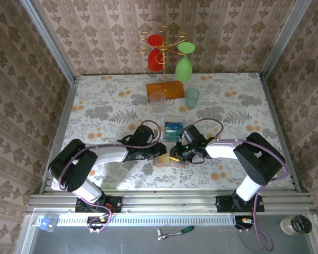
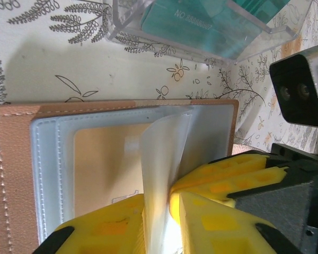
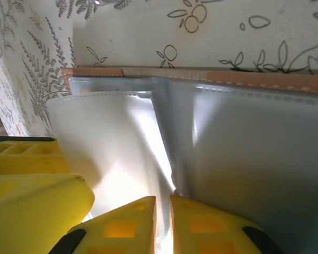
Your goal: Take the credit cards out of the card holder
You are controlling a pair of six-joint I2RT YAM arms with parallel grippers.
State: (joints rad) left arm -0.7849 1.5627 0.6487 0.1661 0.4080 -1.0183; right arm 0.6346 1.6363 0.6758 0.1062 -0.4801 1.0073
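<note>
The card holder [image 1: 164,163] lies open on the flowered table [image 1: 106,106], just in front of the clear plastic box [image 1: 175,117]. From above, both arms cover most of it. In my left wrist view the left gripper [image 2: 159,201] is part open around a clear sleeve [image 2: 164,143] standing up from the blue-grey pockets. The sleeve's lower end is lost between the yellow fingers [image 2: 106,227]. The right gripper [image 3: 162,203] pinches the clear sleeve, jaws nearly meeting, though which leaf I can't tell. Teal credit cards [image 2: 201,26] lie in the box, cut off at the frame's top. A tan panel [image 2: 106,164] shows behind one pocket window, and I can't tell whether it's a card.
</note>
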